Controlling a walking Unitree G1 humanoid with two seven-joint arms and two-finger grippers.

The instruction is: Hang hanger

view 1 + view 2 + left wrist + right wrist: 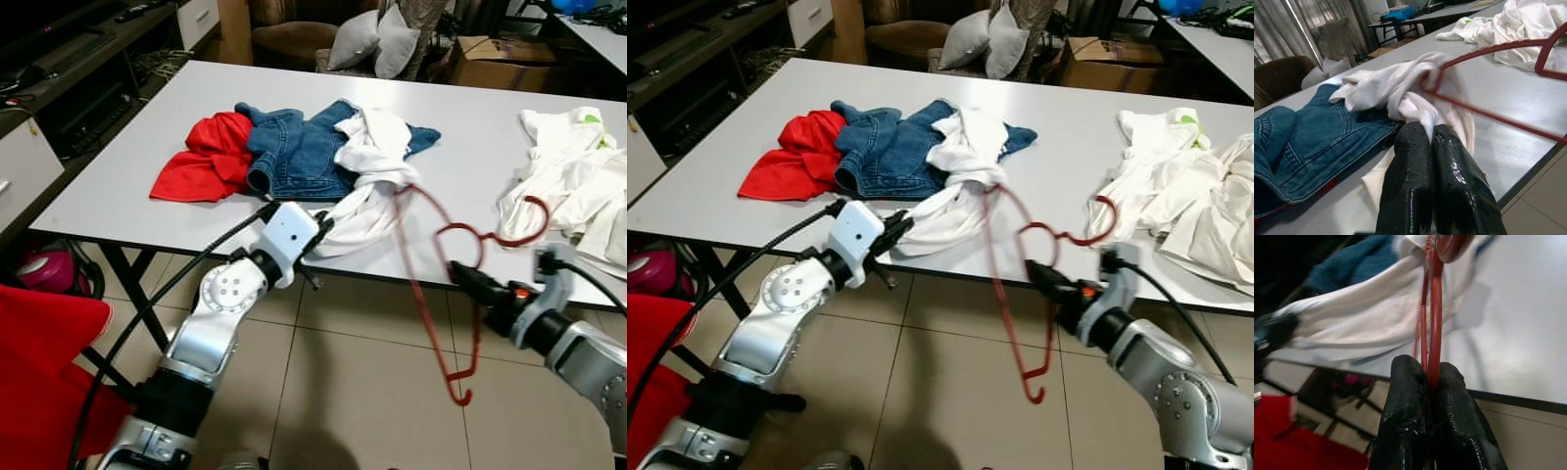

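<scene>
The right gripper (1431,382) pinches the thin red plastic hanger (428,284) just off the front edge of the white table (127,186); its far end is in front of the white cloth garment (370,186), and its wires look blurred. The left gripper (1430,142) holds this garment's hem at the same edge. Beside it lie one blue denim jacket (294,147) and one red garment (201,162); how many pieces are in the white clothes heap (568,176) at the right edge I cannot tell.

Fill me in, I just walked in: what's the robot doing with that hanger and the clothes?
The right gripper is shut on a red hanger at the table edge. One end of the hanger is held close to a white shirt, which the left gripper pinches. A denim jacket and a red garment lie beside it.
</scene>
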